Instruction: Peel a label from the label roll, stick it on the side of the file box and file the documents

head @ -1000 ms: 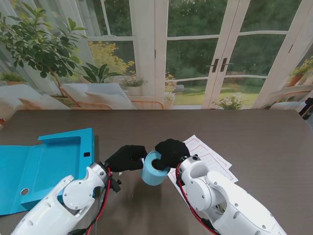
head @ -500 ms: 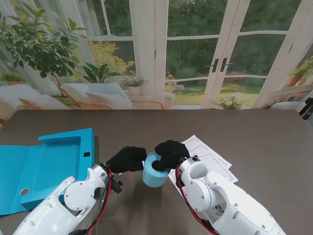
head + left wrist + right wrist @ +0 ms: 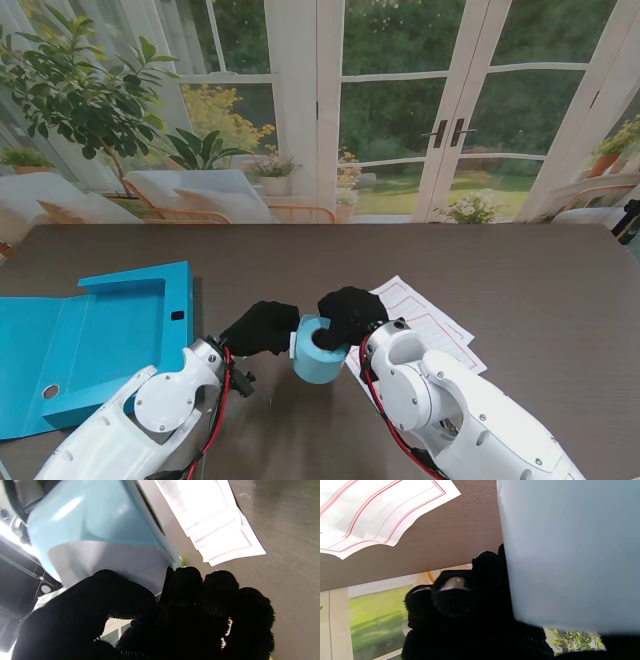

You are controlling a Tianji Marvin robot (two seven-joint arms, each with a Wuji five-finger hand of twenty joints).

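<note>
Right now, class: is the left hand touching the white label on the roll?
Touching. The left wrist view shows the left hand's fingertips pressed onto the white label on the label roll, with no gap.

Label roll (image 3: 318, 355): pale blue, with a white label (image 3: 110, 560) lifting off its side.
Left hand (image 3: 260, 327), right hand (image 3: 350, 310): black knit gloves.
Arms (image 3: 470, 420): glossy white shells, red and black cables.
File box (image 3: 95, 340): bright turquoise.
Documents (image 3: 425, 325): white sheets ruled with red lines.
Tabletop (image 3: 540, 290): dark brown wood grain.
</note>
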